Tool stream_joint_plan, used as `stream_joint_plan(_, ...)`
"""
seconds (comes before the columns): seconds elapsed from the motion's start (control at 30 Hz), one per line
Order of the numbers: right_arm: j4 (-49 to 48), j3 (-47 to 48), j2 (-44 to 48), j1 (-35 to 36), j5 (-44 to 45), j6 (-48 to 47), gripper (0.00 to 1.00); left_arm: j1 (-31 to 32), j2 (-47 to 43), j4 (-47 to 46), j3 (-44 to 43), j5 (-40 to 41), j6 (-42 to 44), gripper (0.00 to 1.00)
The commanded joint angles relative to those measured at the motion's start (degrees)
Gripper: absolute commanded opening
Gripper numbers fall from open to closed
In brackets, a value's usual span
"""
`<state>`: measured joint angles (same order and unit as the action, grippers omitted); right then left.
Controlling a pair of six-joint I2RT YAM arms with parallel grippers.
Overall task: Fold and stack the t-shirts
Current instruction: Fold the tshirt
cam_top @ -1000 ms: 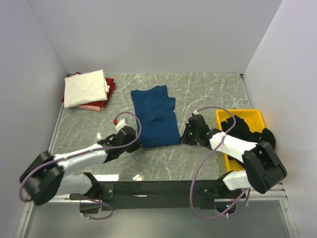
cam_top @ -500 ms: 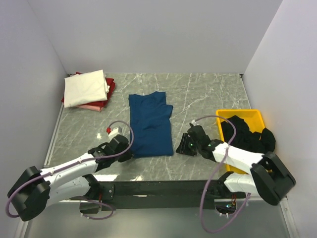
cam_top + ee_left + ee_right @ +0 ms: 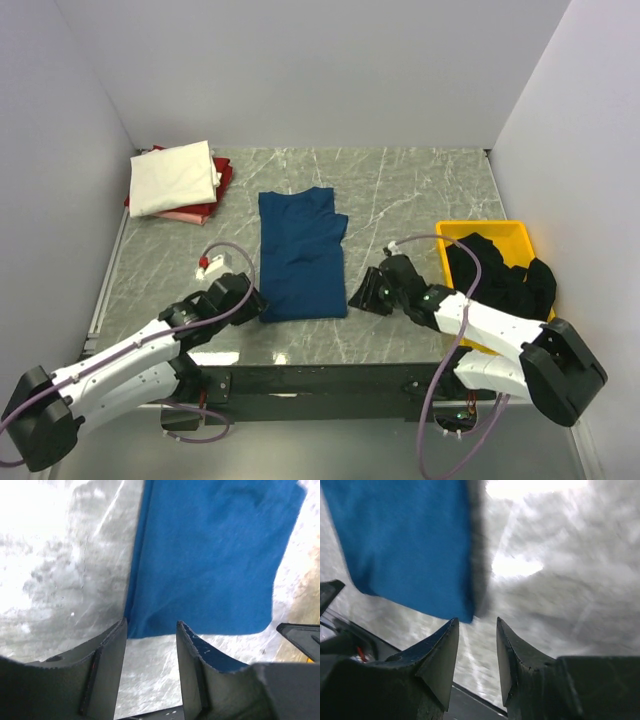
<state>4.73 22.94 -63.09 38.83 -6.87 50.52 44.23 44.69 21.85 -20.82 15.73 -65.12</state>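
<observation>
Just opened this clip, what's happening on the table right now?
Two robot arms are working on a dark blue cotton t-shirt lying partly folded on the grey marble table. The left end effector and right end effector sit open at its two near corners, gripping nothing. A folded cream t-shirt tops a red one at the far left; black clothing fills the yellow plastic tray.

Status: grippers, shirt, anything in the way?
Both open: left gripper at near-left corner of blue shirt, right gripper at near-right. Shirt flat on table, not gripped. Nothing between it and folded stack.
</observation>
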Motion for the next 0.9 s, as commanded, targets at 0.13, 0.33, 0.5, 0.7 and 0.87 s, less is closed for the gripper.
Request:
stream_joint_plan(0.13,2.2,15.6,-8.5,-0.9,2.8,-2.5,0.41,-3.4,13.8,-7.2,-13.7,1.6,8.9,0.43)
stream_joint_plan(0.33,1.3,21.0,-15.5,-0.9,1.6,-2.6,0.41,-9.6,28.3,-17.5,-20.5,-6.6,14.0,0.36)
stream_joint_plan(0.5,2.6,31.2,-25.5,-2.3,0.0,-4.5,0.41,-12.7,40.5,-23.7,-25.3,-8.6,15.1,0.32)
stream_joint_plan(0.7,4.0,38.8,-34.6,-7.4,-6.0,-6.7,0.4,-19.3,48.0,-26.9,-26.6,-11.7,14.9,0.28)
stream_joint_plan(0.87,2.9,40.1,-40.6,-7.5,-6.9,-7.8,0.4,-22.3,51.4,-29.3,-25.5,-15.0,14.9,0.23)
